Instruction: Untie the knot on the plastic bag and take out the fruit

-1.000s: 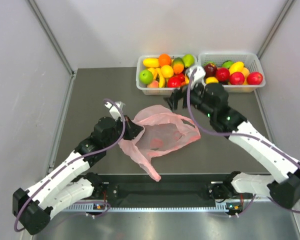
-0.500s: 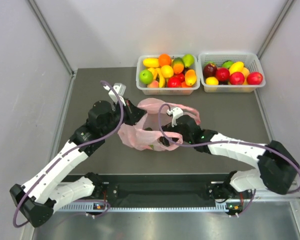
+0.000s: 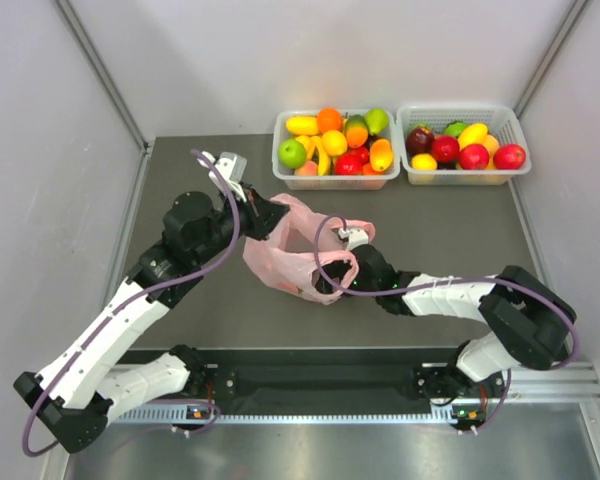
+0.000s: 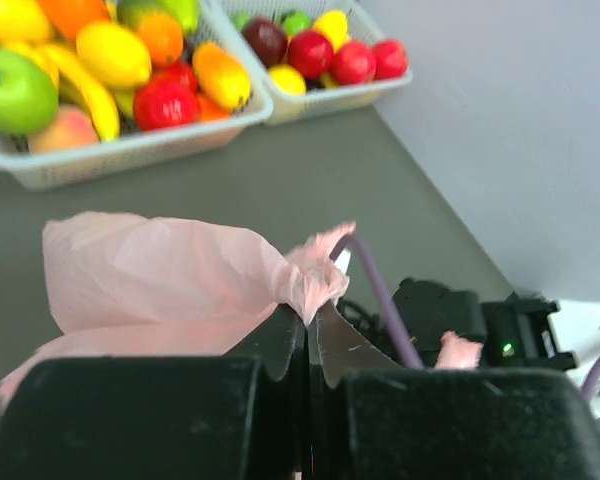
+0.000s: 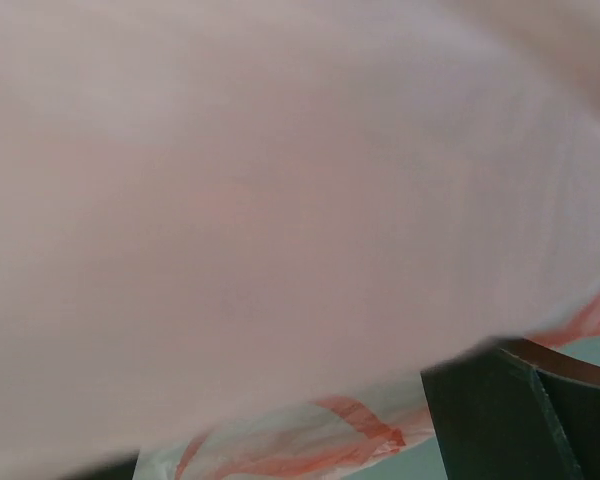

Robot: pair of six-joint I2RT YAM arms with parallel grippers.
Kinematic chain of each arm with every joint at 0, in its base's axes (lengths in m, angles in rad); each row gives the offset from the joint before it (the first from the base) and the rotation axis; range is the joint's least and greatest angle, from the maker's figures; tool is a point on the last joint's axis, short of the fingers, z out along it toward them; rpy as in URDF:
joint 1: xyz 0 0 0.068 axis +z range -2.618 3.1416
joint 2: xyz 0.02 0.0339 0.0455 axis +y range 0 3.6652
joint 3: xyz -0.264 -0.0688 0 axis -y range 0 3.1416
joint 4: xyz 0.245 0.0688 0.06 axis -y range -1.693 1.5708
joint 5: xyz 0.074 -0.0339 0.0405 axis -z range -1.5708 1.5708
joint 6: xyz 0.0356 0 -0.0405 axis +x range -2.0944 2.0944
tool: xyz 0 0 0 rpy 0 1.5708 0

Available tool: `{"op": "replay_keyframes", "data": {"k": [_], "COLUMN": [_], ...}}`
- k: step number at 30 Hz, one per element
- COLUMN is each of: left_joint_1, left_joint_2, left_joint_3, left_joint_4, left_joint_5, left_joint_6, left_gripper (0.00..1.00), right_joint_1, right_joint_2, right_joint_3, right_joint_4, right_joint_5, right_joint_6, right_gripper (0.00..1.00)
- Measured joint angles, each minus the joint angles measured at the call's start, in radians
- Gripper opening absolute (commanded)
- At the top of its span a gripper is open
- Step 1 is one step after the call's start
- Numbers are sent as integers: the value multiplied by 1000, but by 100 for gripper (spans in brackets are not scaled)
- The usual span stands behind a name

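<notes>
1. Over the middle of the dark table [image 3: 430, 225], the plastic bag [image 3: 290, 262] hangs open from the left gripper. A second ago it lay spread wide and flat, with a tail of film trailing toward the near edge.
2. The left gripper [image 3: 276, 213] has moved toward the far side since then. Its fingers are pressed together on a fold of the bag's pink film and hold that edge up off the table.
3. The right gripper [image 3: 332, 280] was up by the baskets a second ago. It is now low at the bag's near right side, pushed in among the film.
4. Its wrist camera sees almost nothing but pink, with one dark finger [image 5: 510, 400] in the corner. That claw is wide open.
5. I cannot make out the knot, or anything inside the bag, through the crumpled film.
6. At the far edge, two white baskets sit touching side by side, well apart from the bag.
7. The left basket [image 3: 336, 181] is heaped with a green apple [image 3: 292, 153], an orange [image 3: 329, 119], a banana [image 3: 322, 158] and other yellow, red and green pieces.
8. The right basket [image 3: 465, 177] holds mostly red apples [image 3: 473, 156], along with a few yellow and green pieces.
</notes>
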Motion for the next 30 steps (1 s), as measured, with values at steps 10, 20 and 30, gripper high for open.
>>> {"op": "replay_keyframes", "data": {"k": [10,20,30], "left_joint_1": [-8,-10,-11], "left_joint_2": [-74,-181,-203], "left_joint_3": [-315,-465,-521], "left_joint_4": [26,32,31], "left_joint_5": [53,52,45], "left_joint_6": [-126,-187,-209], "left_gripper": [0,0,0], "right_joint_1": [32,99,192], "right_joint_2": [-98,71,301], "right_joint_3": [-25,142,297], "right_joint_4": [84,83,82], "right_joint_5": [-16,27,148], "right_joint_6": [8,23,-36], "right_gripper": [100,100,100]}}
